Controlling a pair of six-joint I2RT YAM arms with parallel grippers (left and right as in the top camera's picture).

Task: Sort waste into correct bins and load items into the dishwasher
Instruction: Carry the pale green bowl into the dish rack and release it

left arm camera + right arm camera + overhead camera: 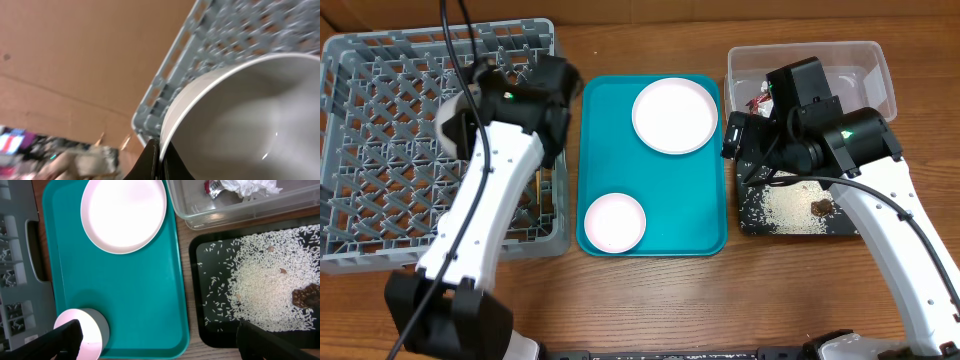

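Pale grey bowl [240,125] hangs over dish rack [380,130], by its right edge; left gripper [159,150] pinches the rim. Lower it level, seat on lattice, then let go. Right gripper [167,340] spread wide, well right of rack, over teal tray [660,200] w/ plate [675,115] & pink bowl [614,221]; nothing seems to block.

Left gripper [160,159] is pinched on the rim of a pale round vessel [240,125]: one dark finger [148,162] outside the wall, the other inside. Can't tell if it's a bowl or a cup. Grey lattice rack [225,30] sits behind the vessel, blurred. Plain brown surface [75,60] left of the vessel. Blurry clutter [75,160] to the vessel's lower left, unreadable.
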